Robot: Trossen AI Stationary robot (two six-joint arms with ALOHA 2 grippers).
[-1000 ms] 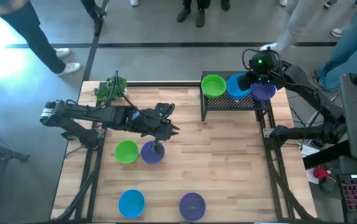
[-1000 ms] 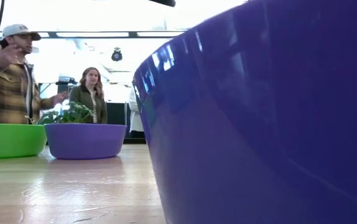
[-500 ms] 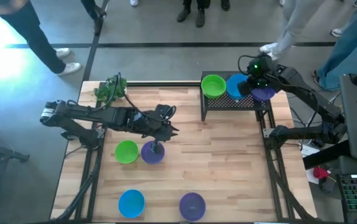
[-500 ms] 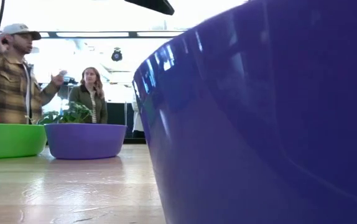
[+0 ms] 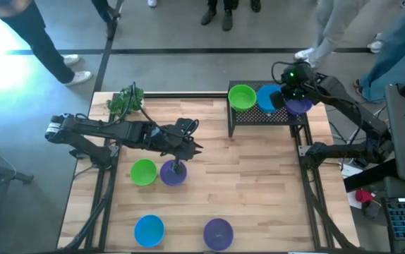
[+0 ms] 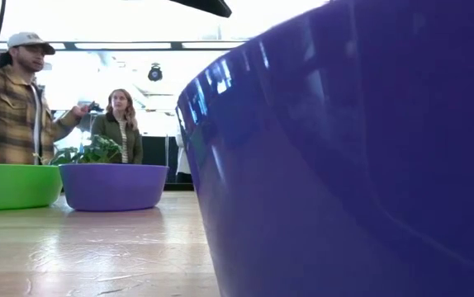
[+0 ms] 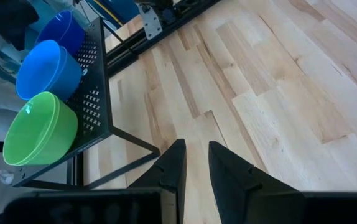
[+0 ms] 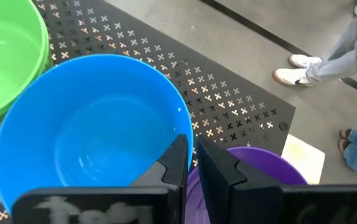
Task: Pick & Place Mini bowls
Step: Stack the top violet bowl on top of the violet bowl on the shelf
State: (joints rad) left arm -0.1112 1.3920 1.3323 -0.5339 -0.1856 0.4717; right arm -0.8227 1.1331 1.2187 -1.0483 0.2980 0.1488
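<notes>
On the black perforated rack (image 5: 266, 116) at the table's far right corner, three mini bowls sit in a row: a green bowl (image 5: 242, 97), a blue bowl (image 5: 267, 97) and a purple bowl (image 5: 300, 106). The right gripper (image 5: 285, 97) hovers over the seam between the blue and the purple one. Only the right wrist view shows how it stands: its two dark fingers (image 8: 173, 163) are nearly closed with a thin gap, over the blue bowl's rim (image 8: 185, 124), beside the purple bowl (image 8: 259, 165), and whether they pinch that rim cannot be told.

Over the middle of the wooden table (image 5: 259, 183), the left gripper (image 5: 178, 166) points right, past a second purple bowl (image 5: 173, 173), which touches a green bowl (image 5: 143, 171). From above its fingers cannot be read; the left wrist view shows them (image 7: 172, 168) narrowly parted with nothing between them, bare planks and the rack (image 7: 94, 93) beyond.

Near the front edge lie another blue bowl (image 5: 149, 230) and a dark purple bowl (image 5: 218, 233). The low view is mostly filled by that dark purple bowl (image 6: 353, 157), and it shows two people (image 6: 10, 99) standing behind the table. A small leafy plant (image 5: 125, 101) stands at the far left corner.
</notes>
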